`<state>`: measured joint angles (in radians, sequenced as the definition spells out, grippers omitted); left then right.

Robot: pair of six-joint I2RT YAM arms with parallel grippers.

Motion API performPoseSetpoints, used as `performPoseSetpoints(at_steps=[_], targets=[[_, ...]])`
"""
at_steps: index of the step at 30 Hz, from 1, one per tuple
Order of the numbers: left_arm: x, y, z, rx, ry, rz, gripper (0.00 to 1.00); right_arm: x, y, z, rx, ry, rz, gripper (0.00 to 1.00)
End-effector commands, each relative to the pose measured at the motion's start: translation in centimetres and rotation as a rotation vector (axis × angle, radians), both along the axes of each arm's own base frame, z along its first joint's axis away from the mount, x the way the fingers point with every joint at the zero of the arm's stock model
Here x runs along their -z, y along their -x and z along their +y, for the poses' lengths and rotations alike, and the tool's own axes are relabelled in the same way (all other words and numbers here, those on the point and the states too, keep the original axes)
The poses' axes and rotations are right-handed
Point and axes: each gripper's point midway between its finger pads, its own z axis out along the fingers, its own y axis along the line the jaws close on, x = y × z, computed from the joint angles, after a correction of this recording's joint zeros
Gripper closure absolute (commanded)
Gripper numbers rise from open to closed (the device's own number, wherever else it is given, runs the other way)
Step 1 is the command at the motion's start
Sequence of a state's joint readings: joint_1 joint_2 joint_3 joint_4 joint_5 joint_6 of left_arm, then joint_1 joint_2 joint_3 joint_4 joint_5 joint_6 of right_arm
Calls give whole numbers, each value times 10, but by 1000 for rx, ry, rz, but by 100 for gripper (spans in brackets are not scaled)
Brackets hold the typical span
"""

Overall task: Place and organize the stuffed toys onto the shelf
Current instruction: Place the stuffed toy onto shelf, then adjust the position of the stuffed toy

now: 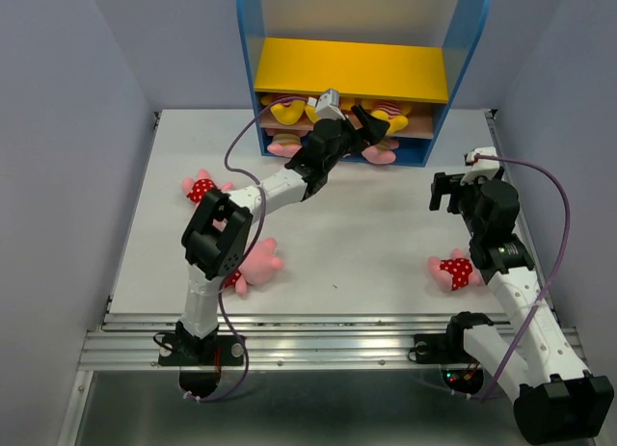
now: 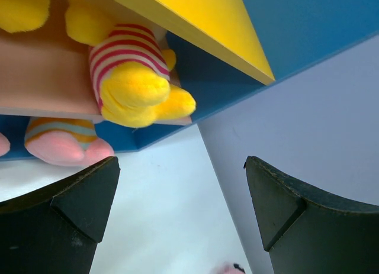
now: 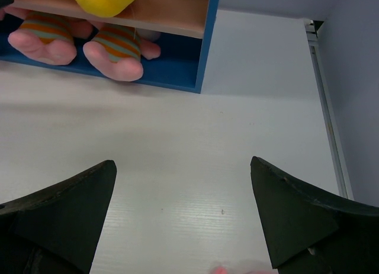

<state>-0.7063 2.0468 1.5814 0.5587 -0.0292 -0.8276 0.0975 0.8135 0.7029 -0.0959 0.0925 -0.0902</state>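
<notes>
Left hand [image 2: 180,163] spread, empty, at shelf [image 1: 347,68] middle tier; I judge placing step. Right hand [image 3: 182,163] spread, empty. Next: I keep it still and close left hand at shelf.

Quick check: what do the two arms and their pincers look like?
The left arm and right arm have white links and black joint housings, each trailing a purple cable. The left pincer and right pincer have matte black, wedge-shaped fingers.
</notes>
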Motion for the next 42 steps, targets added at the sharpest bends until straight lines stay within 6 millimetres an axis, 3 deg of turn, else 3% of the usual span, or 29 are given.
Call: performPoseSetpoints(at_steps=[1,4,5,6,8,9,11,12,14,20,24,28,33,36,37,42], targets=[[-50,30,2,84,36,-105,1,-11,-5,-2,0,7,-59,0],[-49,47,14,99,-1,-114,1,-11,-5,-2,-1,11,-57,0],[-36,53,19,102,-37,-98,1,-10,-5,-1,-3,10,-56,0],[-52,60,28,98,-41,-130,1,-10,-5,-1,-4,10,-56,0],[-47,67,41,83,-122,-154,1,-11,-4,0,-9,9,-59,0],[-64,73,51,67,-131,-185,2,-11,-4,0,-12,9,-59,0],[-62,72,69,42,-215,-186,2,-11,-4,0,-13,8,-60,0],[-77,73,79,29,-214,-200,3,-11,-4,1,-15,9,-60,0],[-87,67,104,4,-244,-176,7,-11,-4,1,-15,9,-60,0],[-101,53,163,-117,-308,-153,11,-12,-3,1,-18,12,-63,0],[-97,44,191,-193,-337,-142,25,-11,-4,2,-23,11,-60,0],[-81,36,188,-159,-336,-132,41,-11,-4,2,-23,13,-60,0],[-59,15,173,-122,-332,-138,82,-10,-4,1,-22,15,-56,0],[-48,1,165,-117,-344,-139,89,-10,-4,1,-19,17,-56,0],[-39,-13,161,-128,-362,-138,89,-10,-4,1,-21,18,-57,0],[-26,-27,155,-151,-392,-133,89,-10,-4,2,-26,17,-56,0]])
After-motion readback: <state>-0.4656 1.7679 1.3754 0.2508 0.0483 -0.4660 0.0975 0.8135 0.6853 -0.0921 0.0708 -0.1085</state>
